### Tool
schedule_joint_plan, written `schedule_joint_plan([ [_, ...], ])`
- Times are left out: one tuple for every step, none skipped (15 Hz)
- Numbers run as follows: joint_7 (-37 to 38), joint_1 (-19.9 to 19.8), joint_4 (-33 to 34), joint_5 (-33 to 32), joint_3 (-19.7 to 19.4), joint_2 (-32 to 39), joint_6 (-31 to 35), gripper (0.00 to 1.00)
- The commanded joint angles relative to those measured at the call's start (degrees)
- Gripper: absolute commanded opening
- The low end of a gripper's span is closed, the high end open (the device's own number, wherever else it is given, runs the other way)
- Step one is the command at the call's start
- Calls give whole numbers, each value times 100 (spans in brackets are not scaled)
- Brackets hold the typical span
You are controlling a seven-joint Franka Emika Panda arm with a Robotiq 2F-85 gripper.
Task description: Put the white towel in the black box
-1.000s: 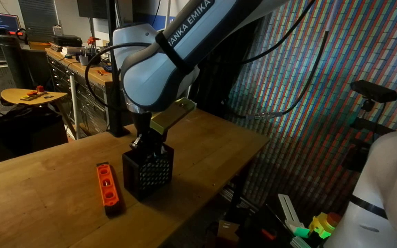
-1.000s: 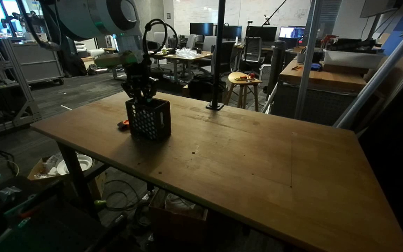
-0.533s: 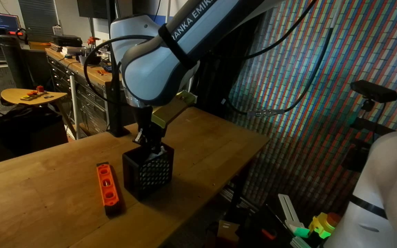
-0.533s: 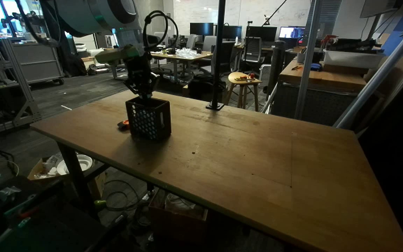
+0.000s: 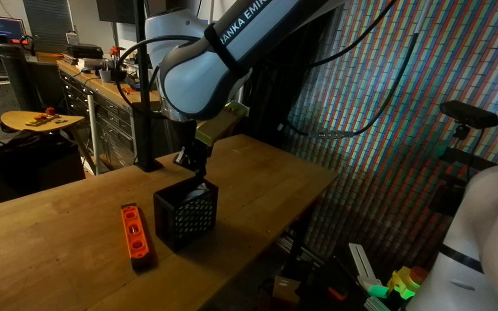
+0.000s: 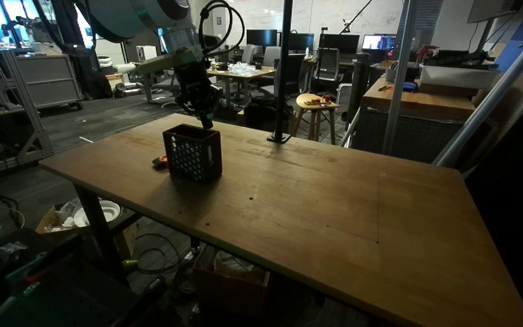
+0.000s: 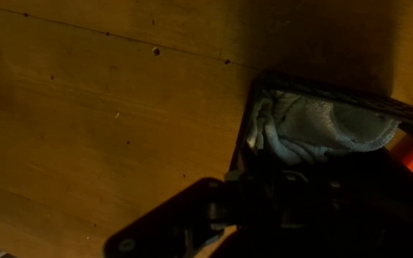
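The black box (image 5: 195, 216) stands upright on the wooden table, and its perforated side also shows in an exterior view (image 6: 193, 156). Inside it the white towel (image 5: 197, 192) lies bunched, its upper part visible just below the rim. Seen from above in the wrist view, the crumpled towel (image 7: 310, 125) fills the part of the box that is not covered by the gripper. My gripper (image 6: 206, 122) is above the box near one rim, tilted, with its fingers together and nothing between them. In an exterior view the gripper (image 5: 200, 173) is just over the far rim. The wrist view is very dark around the jaws.
An orange-red level (image 5: 135, 233) lies on the table (image 5: 59, 242) beside the box. A black pole (image 6: 282, 91) rises from the table's far edge. The near table edge runs close past the box.
My gripper has risen out of the box and shifted sideways, towards the pole. Its fingers stood apart one second ago and have come together. The towel stays in the box.
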Motion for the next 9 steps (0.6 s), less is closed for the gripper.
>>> schedule_joint_plan([
  [-101, -61, 89, -29, -26, 145, 110, 10],
  [-102, -69, 55, 7, -31, 163, 139, 10],
  [-90, -77, 29, 39, -34, 167, 164, 10],
  [-67, -80, -6, 50, -36, 171, 183, 9],
  [-49, -79, -30, 44, -38, 180, 183, 10],
  [-41, -80, -48, 56, -37, 169, 209, 10],
  [-26, -78, -73, 70, -33, 178, 241, 10],
  [-27, -76, -80, 83, -30, 192, 259, 11],
  [-26, -73, -86, 90, -26, 205, 276, 9],
])
